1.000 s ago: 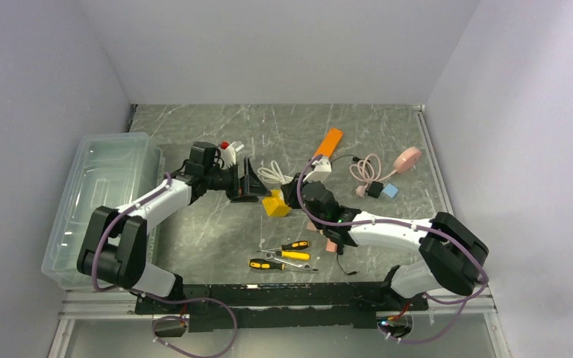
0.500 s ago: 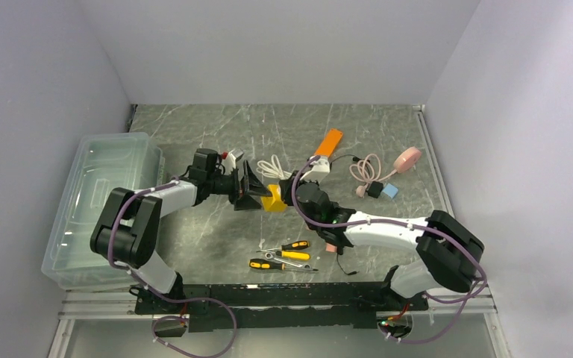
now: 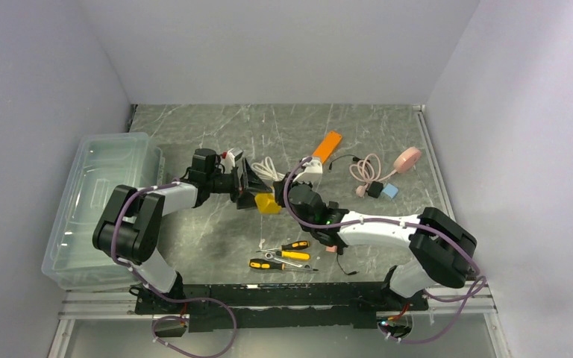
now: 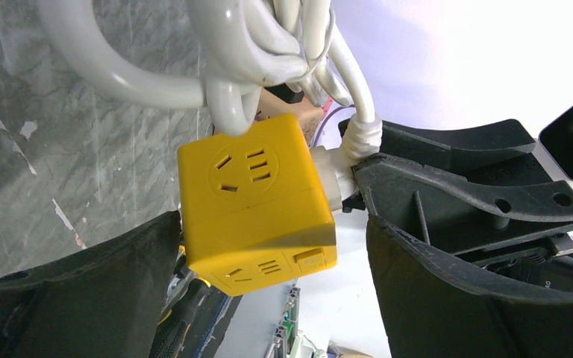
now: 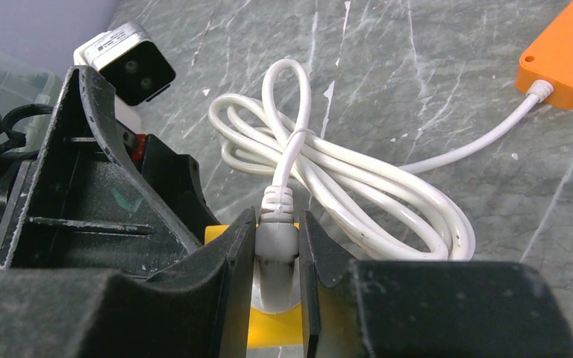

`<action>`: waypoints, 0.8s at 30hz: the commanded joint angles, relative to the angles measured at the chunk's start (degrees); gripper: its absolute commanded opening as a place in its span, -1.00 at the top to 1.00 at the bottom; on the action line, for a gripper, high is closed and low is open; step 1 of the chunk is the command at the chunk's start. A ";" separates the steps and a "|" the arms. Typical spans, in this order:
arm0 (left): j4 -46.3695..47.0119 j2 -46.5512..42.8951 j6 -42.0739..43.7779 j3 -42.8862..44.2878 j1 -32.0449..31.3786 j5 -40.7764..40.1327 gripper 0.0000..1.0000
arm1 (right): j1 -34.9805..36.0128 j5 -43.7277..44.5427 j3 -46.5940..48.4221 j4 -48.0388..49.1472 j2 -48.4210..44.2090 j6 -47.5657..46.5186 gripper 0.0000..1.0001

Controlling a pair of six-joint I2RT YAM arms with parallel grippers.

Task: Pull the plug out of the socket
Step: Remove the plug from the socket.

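Clamping the white plug between its fingers, the right gripper holds it crosswise at the fingertips, cable end pointing off to the side, the other end seated in the yellow socket. The left gripper is spread wide apart, one finger on either side of the socket.

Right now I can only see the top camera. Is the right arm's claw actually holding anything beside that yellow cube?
Observer: Yes. The right wrist view shows the right claw shut on the white plug, which is seated in the yellow socket cube.
Operator: And the other claw?
Observer: In the left wrist view the left claw is open, its jaws standing wide on either side of the cube.
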 commanded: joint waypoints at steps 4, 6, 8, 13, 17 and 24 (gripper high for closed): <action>-0.36 0.03 1.35 0.74 0.62 0.96 -0.79 | 1.38 2.22 3.19 8.10 -1.12 -0.50 1.00; -2.26 0.02 3.04 1.49 0.66 0.84 -0.68 | 1.69 2.11 3.05 8.14 -1.01 -0.52 1.00; -4.39 -0.18 4.67 2.23 0.71 0.39 -0.58 | 2.09 2.09 3.03 8.06 -0.90 -0.39 1.00; -9.40 -0.83 8.35 3.91 0.71 -0.79 -0.30 | 3.22 2.75 2.87 7.71 -0.50 -0.05 1.00; -11.81 -1.25 10.45 4.69 0.71 -1.41 0.17 | 3.65 3.05 2.90 5.84 -0.90 0.81 1.00; -20.23 -3.56 18.18 7.40 0.71 -3.80 1.00 | 3.66 1.30 2.59 -4.24 -6.32 5.17 0.72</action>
